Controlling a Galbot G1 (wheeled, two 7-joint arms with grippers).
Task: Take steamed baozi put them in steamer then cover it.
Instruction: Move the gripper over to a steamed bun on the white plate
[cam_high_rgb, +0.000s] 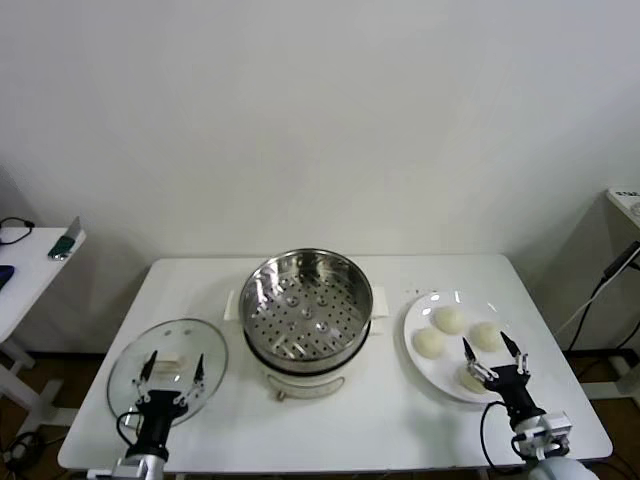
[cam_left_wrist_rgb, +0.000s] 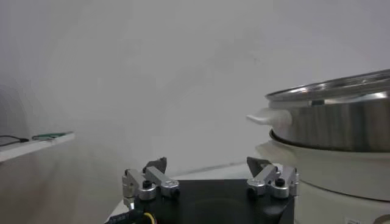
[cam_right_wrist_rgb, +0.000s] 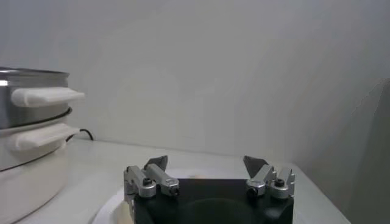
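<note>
The steamer (cam_high_rgb: 307, 305), a shiny steel pot with a perforated floor on a white base, stands open and empty mid-table; it also shows in the left wrist view (cam_left_wrist_rgb: 332, 115) and right wrist view (cam_right_wrist_rgb: 30, 100). Steamed baozi lie on a white plate (cam_high_rgb: 417, 318) to its right: three show plainly (cam_high_rgb: 449, 319) (cam_high_rgb: 428, 342) (cam_high_rgb: 486, 335), a fourth (cam_high_rgb: 471, 380) sits partly under my right gripper. My right gripper (cam_high_rgb: 492, 351) is open over the plate's near edge. The glass cover (cam_high_rgb: 168, 360) lies flat at the left; my left gripper (cam_high_rgb: 173, 367) is open over its near part.
A white side table (cam_high_rgb: 30, 255) with small items stands at far left. The table's front edge runs close under both grippers. Cables hang at the far right.
</note>
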